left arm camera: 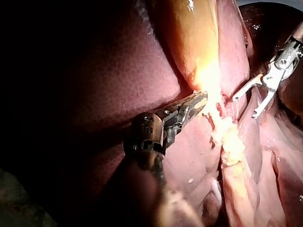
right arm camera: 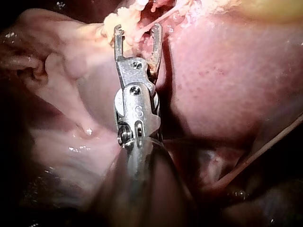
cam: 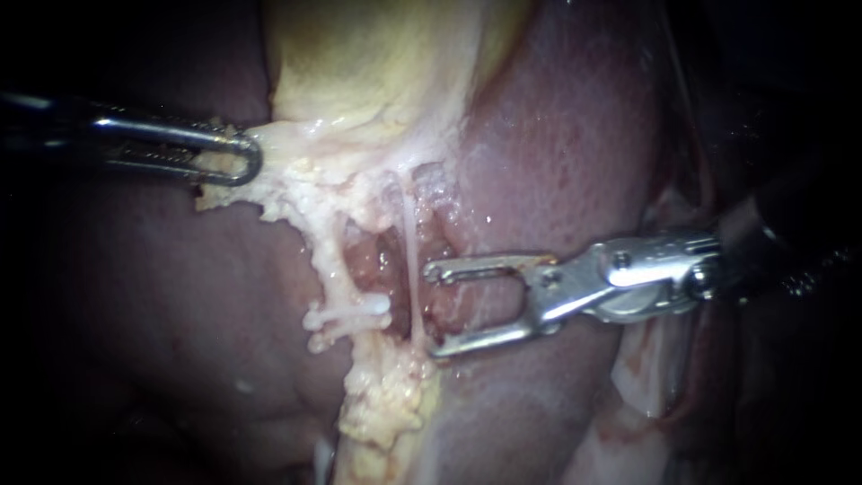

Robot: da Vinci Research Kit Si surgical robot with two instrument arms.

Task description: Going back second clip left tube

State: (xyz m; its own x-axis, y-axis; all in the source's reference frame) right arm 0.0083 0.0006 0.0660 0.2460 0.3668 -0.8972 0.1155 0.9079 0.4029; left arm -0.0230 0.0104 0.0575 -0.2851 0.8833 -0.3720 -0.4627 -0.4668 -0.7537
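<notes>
Left tube (cam: 325, 256) carries a clip (cam: 352, 312). Right instrument (cam: 434, 310) jaws gape near it; left instrument (cam: 241, 158) clamps gallbladder (cam: 377, 63).

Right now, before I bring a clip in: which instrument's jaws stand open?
The right instrument: a clear gap shows between its jaws, beside the thin tube. The left instrument is shut on pale tissue below the gallbladder.

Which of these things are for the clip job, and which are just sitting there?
For the job: right instrument, jaws open; left tube; white clip on it; left instrument, jaws shut on the pale edge of the gallbladder.

Just there: liver; thin right tube; lumpy yellow fat.
</notes>
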